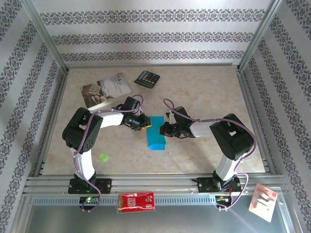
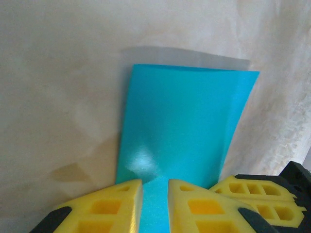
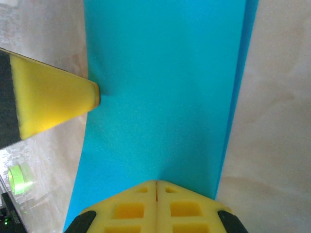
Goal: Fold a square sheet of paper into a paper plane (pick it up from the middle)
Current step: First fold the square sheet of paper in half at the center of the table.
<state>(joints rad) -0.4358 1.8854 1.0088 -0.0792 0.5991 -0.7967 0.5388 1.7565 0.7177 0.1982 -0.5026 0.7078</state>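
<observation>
The square sheet of paper (image 1: 156, 134), folded, lay mid-table; I judged it light, limp and best pinched at an edge. My right gripper (image 3: 156, 183) was pressed together over it, my left gripper (image 2: 155, 181) slightly apart at its edge.

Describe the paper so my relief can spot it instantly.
On the beige table, look centre, between the left gripper and right gripper. The sheet of paper lies there as a narrow folded strip, the only turquoise-blue thing, unlike the black calculator.

Our left gripper (image 2: 155, 194) and right gripper (image 3: 156, 187) crowd each other over the sheet (image 1: 156, 137). The table (image 1: 204, 92) outside their fingers lies open; the book (image 1: 106, 90) sits well clear.
</observation>
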